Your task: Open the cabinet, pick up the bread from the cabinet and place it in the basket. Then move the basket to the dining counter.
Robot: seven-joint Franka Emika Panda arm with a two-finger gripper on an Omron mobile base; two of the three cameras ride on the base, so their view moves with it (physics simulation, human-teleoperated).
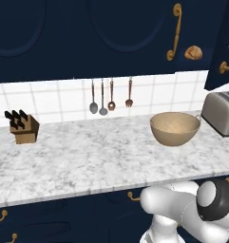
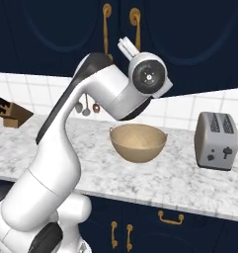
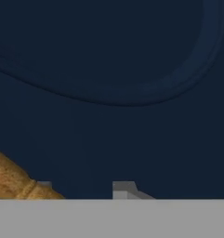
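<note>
The hand camera sits almost against the cabinet door (image 3: 113, 69) — a flat dark navy face with the lower curve of its raised oval panel arcing across the frame. At the lower left corner a length of the brass handle (image 3: 11, 179) enters, its long axis running diagonally, a turned collar where it narrows. So the handle lies down and to the left of the gripper (image 3: 81, 188) as the hand sees it, just beside one grey fingertip (image 3: 43, 185). Whether the jaws are spread or pressed together cannot be told; only two pale tips peek over the bottom band, and nothing is visibly between them.

From the left base camera the door at the far right looks swung out already, its scroll-ended handle (image 1: 226, 65) turned edge-on, and the bread (image 1: 194, 52) — a small rounded golden-brown bun — sits in the dark opening beside the neighbouring door's long curved handle (image 1: 174, 32). It lies above and a little right of the basket (image 1: 175, 128), a smooth tan bowl with a paler, speckled inside, resting on the veined marble counter (image 1: 87, 156) near the brushed silver toaster (image 1: 221, 113). The next reach likely turns on clearing the door and going into that opening.
</note>
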